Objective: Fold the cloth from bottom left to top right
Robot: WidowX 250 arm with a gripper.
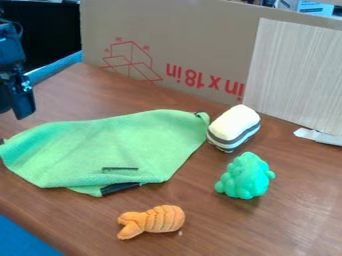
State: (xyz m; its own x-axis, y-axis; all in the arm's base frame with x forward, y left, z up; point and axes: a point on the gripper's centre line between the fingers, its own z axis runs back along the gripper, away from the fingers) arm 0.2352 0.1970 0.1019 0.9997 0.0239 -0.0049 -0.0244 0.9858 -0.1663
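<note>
Brown wood-grain table, green fabric cloth lying below and right of black plastic-and-metal gripper, open or closed cannot be told

4 things lie on the bench. The cloth is on the left. Just beside its far right corner is the rounded block. Before the block, right of the cloth, sits the lumpy toy. The segmented toy lies before the cloth, left of the lumpy toy. Behind all 4 stands the cardboard, with a panel before its right part.
</note>
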